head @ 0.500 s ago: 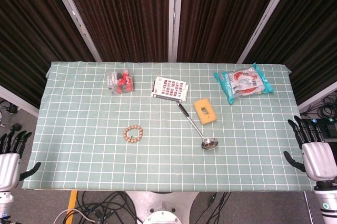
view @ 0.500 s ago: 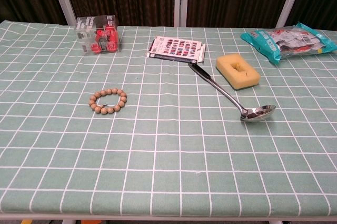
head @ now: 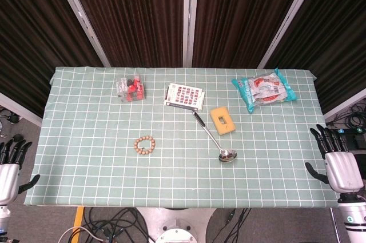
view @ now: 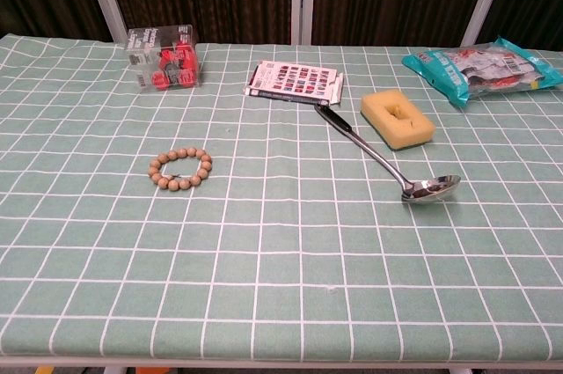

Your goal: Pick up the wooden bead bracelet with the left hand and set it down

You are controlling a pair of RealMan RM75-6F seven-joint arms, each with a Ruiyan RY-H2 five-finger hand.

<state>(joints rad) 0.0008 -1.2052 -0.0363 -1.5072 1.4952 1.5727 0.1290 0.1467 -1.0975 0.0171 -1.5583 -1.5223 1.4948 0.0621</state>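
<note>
The wooden bead bracelet (head: 144, 144) (view: 179, 169) lies flat on the green checked tablecloth, left of the table's middle, with nothing touching it. My left hand (head: 8, 170) hangs off the table's near left corner, fingers apart and holding nothing, far from the bracelet. My right hand (head: 337, 163) stays beside the near right corner, fingers spread and empty. Neither hand appears in the chest view.
A clear box of red items (head: 129, 88) stands at the back left. A printed card packet (head: 185, 96), a yellow sponge (head: 222, 120) and a metal ladle (head: 214, 139) lie near the centre. A teal snack bag (head: 264, 89) sits at the back right.
Both hands have stayed almost still beside the table. The bracelet and other objects have not moved.
</note>
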